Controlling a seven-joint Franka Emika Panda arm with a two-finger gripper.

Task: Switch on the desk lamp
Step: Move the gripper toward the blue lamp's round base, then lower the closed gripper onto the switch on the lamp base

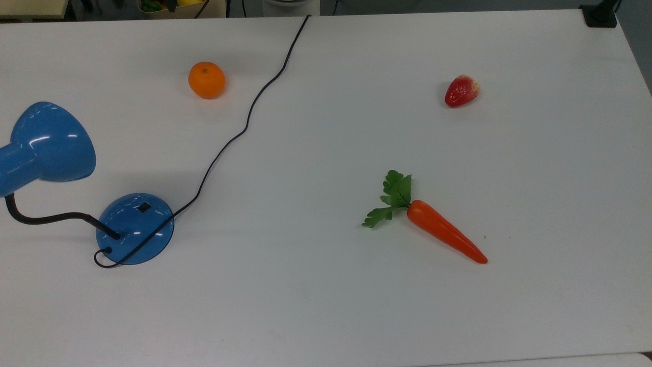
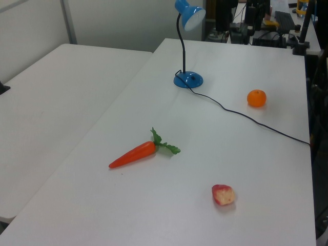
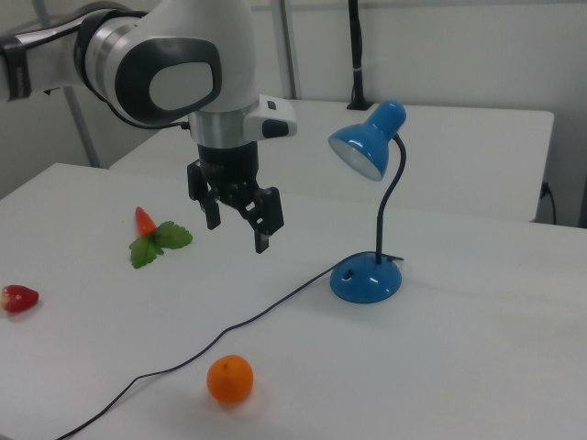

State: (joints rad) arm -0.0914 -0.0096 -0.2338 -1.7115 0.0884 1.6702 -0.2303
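Observation:
The glossy blue desk lamp stands at the top view's left, with its round base (image 1: 135, 228), small black switch (image 1: 144, 207) and bell shade (image 1: 51, 142) on a black bendy neck. Its black cord (image 1: 247, 120) runs to the table's far edge. The shade looks unlit. In the left view the lamp base (image 2: 188, 79) is at the far end of the table. In the right view the lamp base (image 3: 365, 279) stands right of my gripper (image 3: 236, 229). My gripper hangs open above the table, apart from the lamp, with nothing between its fingers.
An orange (image 1: 206, 80) lies beyond the lamp, near the cord. A red strawberry (image 1: 462, 90) sits at the top view's upper right. A carrot (image 1: 445, 237) with green leaves lies mid-table. A second white table (image 2: 51, 102) adjoins at the left view's left.

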